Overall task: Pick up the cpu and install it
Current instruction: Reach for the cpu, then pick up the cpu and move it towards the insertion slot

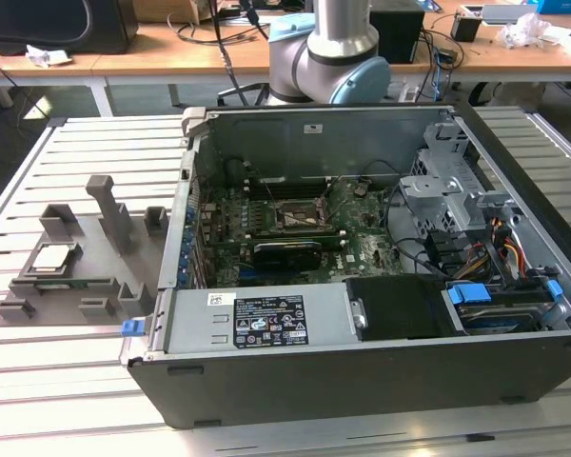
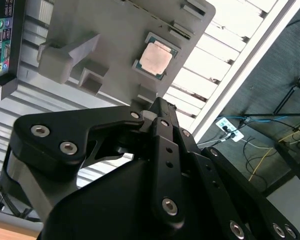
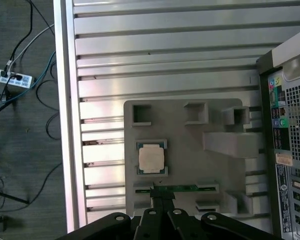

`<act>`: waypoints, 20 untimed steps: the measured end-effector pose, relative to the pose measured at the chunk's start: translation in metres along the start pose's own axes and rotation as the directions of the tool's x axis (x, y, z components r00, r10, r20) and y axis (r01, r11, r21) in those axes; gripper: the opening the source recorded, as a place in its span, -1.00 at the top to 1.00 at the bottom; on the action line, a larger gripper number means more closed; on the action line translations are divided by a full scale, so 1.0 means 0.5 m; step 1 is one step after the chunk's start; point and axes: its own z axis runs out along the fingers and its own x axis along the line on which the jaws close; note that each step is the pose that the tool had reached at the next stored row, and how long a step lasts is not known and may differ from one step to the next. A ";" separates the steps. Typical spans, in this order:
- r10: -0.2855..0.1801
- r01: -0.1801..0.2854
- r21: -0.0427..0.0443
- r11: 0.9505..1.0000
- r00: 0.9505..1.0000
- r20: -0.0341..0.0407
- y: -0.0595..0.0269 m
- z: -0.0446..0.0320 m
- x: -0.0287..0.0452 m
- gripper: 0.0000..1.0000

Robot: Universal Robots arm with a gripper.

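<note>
**A:** Start at the hand. What state?

**B:** Hand [image 3: 161, 195] narrow, tips drawn nearly together, gripping nothing. It hangs above the grey holder tray [image 3: 190, 150], clear of it.

**A:** And the cpu?

**B:** The cpu [image 3: 151, 159] lies flat, silver top up, in a square recess of the tray. Well below the hand's tips, not touching them. Not yet picked up. The recess rim boxes it on all sides, I judge to keep it square and at a known spot.

**A:** Anything else in the tray?

**B:** A narrow green circuit strip [image 3: 187, 188] stands on edge in a slot just beside the cpu's recess. Other pockets and an upright block, unfilled.

**A:** Further out?

**B:** Tray sits on the slatted metal surface [image 1: 86, 143], to the exterior view's left of the open computer case [image 1: 362, 367]. Case lies on its side with the panel off, so the board faces up, presumably for reach from above. Socket [image 1: 300, 217] mid-board, dark centre, no silver chip in it. Cannot tell whether its frame is raised. Arm [image 1: 338, 48] rises behind the case.
</note>
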 end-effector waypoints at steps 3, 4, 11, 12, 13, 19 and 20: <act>0.000 0.000 0.010 1.000 1.000 0.001 0.006 0.000 0.014 0.79; 0.000 0.000 0.012 1.000 1.000 0.001 0.007 0.000 0.017 0.79; 0.000 0.000 0.013 1.000 1.000 0.001 0.007 0.000 0.018 0.79; 0.000 0.000 0.013 1.000 1.000 0.001 0.007 0.000 0.018 0.79; 0.000 0.000 0.013 1.000 1.000 0.001 0.007 0.000 0.018 0.79; 0.000 0.000 0.013 1.000 1.000 0.001 0.007 0.000 0.019 0.79; 0.000 0.000 0.013 1.000 1.000 0.001 0.007 0.000 0.019 0.79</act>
